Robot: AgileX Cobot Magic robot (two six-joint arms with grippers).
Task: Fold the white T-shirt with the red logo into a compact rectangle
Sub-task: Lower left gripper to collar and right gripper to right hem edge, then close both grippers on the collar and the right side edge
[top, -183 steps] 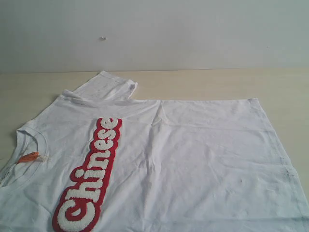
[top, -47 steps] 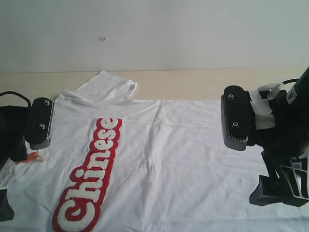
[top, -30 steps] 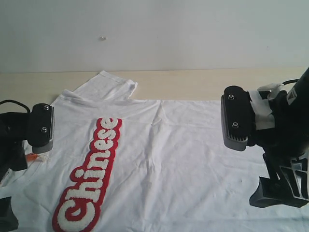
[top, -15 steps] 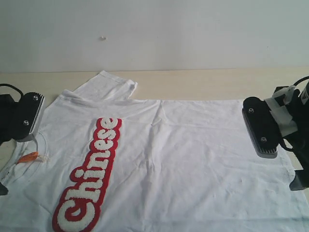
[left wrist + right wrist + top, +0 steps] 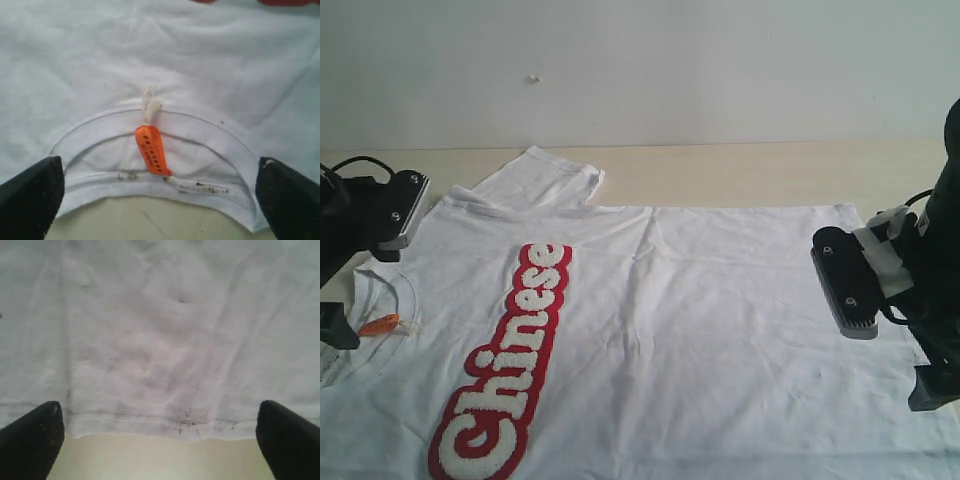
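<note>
Nearest you, the white T-shirt lies flat on the bench, the red logo running along its chest. Your left fingers stand wide apart, holding nothing, over the collar edge with its orange tag. Your right fingers gape equally empty over the hem, with bench showing just past each edge. Beyond the far sleeve, a strip of bench runs to a plain wall.

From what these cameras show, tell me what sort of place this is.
Probably a robot lab bench: a pale wooden tabletop against a plain white wall, a white cotton T-shirt spread flat, the black left gripper at its collar and the black right gripper at its hem.
</note>
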